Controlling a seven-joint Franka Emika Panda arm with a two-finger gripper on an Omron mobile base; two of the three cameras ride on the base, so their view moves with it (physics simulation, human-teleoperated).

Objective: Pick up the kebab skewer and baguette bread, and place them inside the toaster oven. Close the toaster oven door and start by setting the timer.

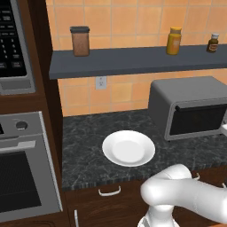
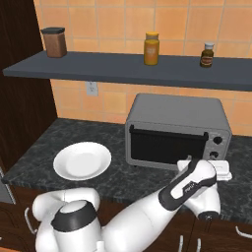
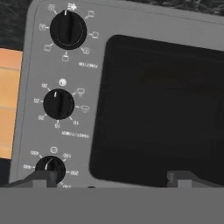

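toaster oven door [image 2: 167,145] shut, white plate [image 2: 81,160] well left, bare counter [image 2: 128,179] between

toaster oven [image 2: 177,129] door shut | white plate [image 2: 81,160] left | arm at knobs [image 2: 215,147]

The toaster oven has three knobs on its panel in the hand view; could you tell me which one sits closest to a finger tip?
The knob at the end of the row, right beside a finger tip of the open gripper. The middle knob and the far one lie further off.

Location: domestic kitchen.
Indicators: tiled orange wall [image 1: 128,17], dark stone counter [image 1: 88,137], built-in steel oven [image 1: 24,173], toaster oven [image 2: 177,130], jars on shelf [image 2: 123,69].
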